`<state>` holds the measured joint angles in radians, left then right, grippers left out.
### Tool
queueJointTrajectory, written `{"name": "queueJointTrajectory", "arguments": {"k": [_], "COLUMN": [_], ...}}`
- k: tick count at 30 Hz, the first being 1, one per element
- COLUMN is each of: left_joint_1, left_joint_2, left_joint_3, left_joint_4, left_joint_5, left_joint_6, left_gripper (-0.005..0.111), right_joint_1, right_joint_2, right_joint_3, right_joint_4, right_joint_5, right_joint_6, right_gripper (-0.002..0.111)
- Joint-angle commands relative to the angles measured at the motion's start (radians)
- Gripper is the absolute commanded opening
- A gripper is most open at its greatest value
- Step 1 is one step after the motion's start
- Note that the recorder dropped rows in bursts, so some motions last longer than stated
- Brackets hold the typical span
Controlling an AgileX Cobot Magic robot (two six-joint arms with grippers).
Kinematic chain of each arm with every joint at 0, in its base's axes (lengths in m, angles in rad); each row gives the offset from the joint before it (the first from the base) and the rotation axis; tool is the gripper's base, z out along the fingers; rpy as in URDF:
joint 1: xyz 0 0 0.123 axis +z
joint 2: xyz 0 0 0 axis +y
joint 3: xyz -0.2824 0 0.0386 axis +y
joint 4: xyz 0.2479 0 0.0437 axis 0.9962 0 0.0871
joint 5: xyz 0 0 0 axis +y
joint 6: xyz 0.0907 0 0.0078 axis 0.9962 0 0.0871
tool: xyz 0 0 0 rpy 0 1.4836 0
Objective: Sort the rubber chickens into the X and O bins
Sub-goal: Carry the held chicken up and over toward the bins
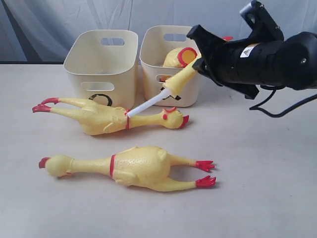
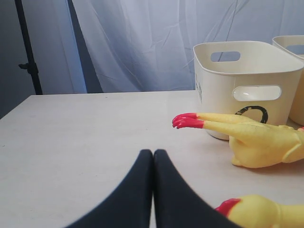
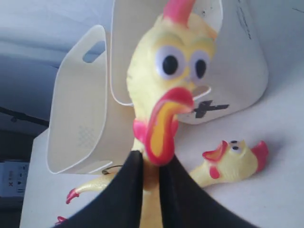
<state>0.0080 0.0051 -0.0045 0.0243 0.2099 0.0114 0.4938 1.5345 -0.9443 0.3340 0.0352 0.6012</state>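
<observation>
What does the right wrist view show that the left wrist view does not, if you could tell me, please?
Only the right wrist view: the right gripper shut on the neck of the held chicken, whose face is toward the camera, and the black X mark. Only the left wrist view: the left gripper shut and empty, the O mark, a dark stand, and the head of the near chicken. Both: the O bin and the far chicken lying in front of it.

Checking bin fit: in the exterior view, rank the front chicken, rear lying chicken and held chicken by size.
1. Front chicken, though nearer the camera.
2. Rear lying chicken.
3. Held chicken, partly hidden.
</observation>
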Motion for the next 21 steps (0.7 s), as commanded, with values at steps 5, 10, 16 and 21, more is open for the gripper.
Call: {"name": "queueJointTrajectory", "arguments": {"k": [5,10,16,21], "left_joint_1": [0.001,0.001,0.001,0.001], "left_joint_2": [-0.005,-0.005,-0.005,-0.005], "left_joint_3": [0.005,0.005,0.005,0.005], "left_joint_4": [0.004,0.004,0.004,0.004], "left_joint_5": [-0.009,-0.009,-0.009,-0.009], "left_joint_6": [-0.002,-0.002,-0.002,-0.002], "left_gripper": [0.0,0.0,0.0,0.0], "right_joint_1": [-0.005,-0.005,-0.005,-0.005], "right_joint_2": [0.007,0.067,0.209,0.326], "right_joint_3": [-0.103,-0.173,-0.296,-0.45], "right_joint_4": [-0.008,-0.008,0.064,0.378], "right_joint_5": [-0.213,-0.285,-0.417,-0.482], "right_joint_6": [-0.002,-0.006,-0.157,-0.686], "right_gripper": [-0.001,-0.001,-0.001,-0.001]}}
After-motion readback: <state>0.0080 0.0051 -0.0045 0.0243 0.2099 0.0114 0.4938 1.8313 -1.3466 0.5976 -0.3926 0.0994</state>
